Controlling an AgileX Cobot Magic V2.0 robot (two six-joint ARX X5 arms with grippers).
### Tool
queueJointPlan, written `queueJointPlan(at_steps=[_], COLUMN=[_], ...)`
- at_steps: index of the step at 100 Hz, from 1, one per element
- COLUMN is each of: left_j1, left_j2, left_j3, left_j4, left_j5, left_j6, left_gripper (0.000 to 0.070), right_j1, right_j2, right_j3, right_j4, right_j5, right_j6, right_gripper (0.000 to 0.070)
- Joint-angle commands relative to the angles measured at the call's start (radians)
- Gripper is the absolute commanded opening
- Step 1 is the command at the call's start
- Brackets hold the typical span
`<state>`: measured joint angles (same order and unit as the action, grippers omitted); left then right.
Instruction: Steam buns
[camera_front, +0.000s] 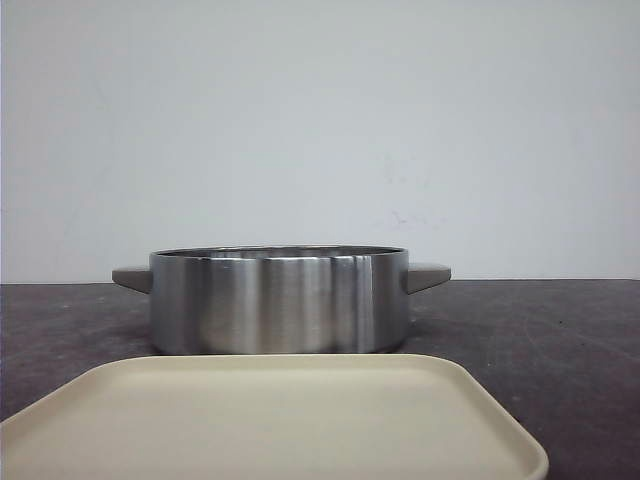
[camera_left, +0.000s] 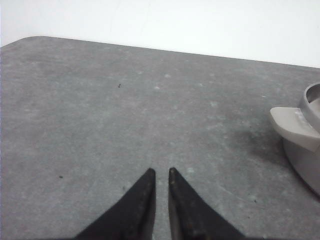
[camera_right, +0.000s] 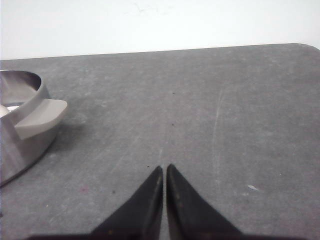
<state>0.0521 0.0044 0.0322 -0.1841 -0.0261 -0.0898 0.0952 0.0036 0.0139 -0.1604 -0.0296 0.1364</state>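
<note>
Steel pot (camera_front: 279, 300) upright on dark grey counter (camera_front: 560, 340), grey side handles (camera_front: 428, 276) both sides. Cream tray (camera_front: 270, 420) just in front of pot, bare surface showing. Bun partly visible inside pot from right wrist view; pot interior hidden from front view. Left hand (camera_left: 160, 172) left of pot, over counter, fingers near-closed with narrow gap, gripping nothing. Right hand (camera_right: 164, 168) right of pot, fingertips together, holding nothing.
</note>
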Motion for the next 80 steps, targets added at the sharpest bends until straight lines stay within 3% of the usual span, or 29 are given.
queueJointPlan(at_steps=[1,39,53,80], left_j1=[0.000,0.000,0.000,0.000], left_j2=[0.000,0.000,0.000,0.000], left_j3=[-0.018,-0.018,-0.018,-0.018], left_j4=[-0.003,-0.003,-0.003,-0.003], left_j5=[-0.003,-0.003,-0.004,-0.004], left_j6=[-0.003,-0.003,-0.003,-0.003], left_gripper=[0.0000,0.0000,0.0000,0.0000], right_j1=[0.000,-0.029,-0.030,-0.030], right_j2=[0.000,0.000,0.000,0.000], right_j3=[-0.002,-0.002,-0.002,-0.002], right_j4=[0.010,-0.004,-0.016,-0.010], right_j5=[0.003,0.009,0.083,0.081], right_j6=[0.009,0.010,-0.041,-0.049], right_gripper=[0.0007,0.0007,0.0007,0.0007])
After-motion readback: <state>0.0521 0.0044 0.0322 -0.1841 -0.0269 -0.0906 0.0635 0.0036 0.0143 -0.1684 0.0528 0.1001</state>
